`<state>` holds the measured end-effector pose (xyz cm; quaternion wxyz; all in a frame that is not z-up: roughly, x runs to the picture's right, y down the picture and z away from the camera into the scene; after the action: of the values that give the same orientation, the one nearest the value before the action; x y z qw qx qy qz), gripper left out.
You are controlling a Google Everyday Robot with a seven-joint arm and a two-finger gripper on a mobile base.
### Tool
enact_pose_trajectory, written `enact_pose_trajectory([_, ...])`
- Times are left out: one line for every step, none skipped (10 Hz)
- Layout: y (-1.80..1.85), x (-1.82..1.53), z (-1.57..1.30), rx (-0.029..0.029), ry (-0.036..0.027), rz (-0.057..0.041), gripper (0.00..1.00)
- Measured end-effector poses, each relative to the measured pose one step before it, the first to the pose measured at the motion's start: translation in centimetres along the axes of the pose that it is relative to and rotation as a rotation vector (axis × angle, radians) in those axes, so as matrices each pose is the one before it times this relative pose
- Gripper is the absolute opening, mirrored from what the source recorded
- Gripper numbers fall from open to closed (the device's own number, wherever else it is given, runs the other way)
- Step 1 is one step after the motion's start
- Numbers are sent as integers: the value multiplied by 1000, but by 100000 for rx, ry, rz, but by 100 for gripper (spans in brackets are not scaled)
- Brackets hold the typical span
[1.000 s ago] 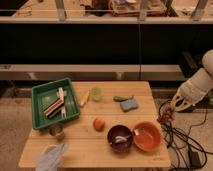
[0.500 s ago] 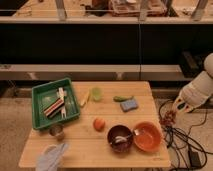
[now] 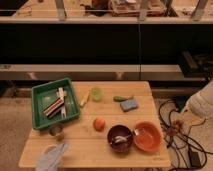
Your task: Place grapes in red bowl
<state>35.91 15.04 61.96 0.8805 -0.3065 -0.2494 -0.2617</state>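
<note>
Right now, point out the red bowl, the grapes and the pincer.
red bowl [image 3: 148, 145], camera view, its front wall.
grapes [image 3: 174, 133], camera view, the dark cluster, off the right edge of the table [image 3: 90, 148].
pincer [image 3: 175, 128], camera view, between its fingertips, shut on the grapes, right of the red bowl.

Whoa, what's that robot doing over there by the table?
The robot's white arm reaches in from the right. Its gripper is shut on what looks like a small bumpy bunch of dark reddish-purple grapes. The gripper hangs just past the right edge of the wooden table, close beside the round, bright orange-red bowl. The grapes are not in that bowl yet.
</note>
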Motion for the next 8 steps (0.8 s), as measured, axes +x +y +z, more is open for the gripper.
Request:
enact_pose_trajectory([758, -91, 938, -1034, -1406, 122, 0])
enact_pose_trajectory([435, 46, 901, -858, -1372, -61, 0])
enact_pose_trajectory([462, -34, 1368, -1279, -2179, -577, 0])
enact_pose_trajectory([320, -164, 1179, -1113, -2264, -751, 0])
enact_pose_trajectory([81, -274, 486, -742, -1079, -764, 0])
enact_pose_trajectory([-122, -253, 175, -620, -555, -782, 0])
enact_pose_trajectory([-320, -414, 285, -1160, -444, -1622, 0])
enact_pose_trajectory([-588, -690, 416, -1428, 128, -2467, 0])
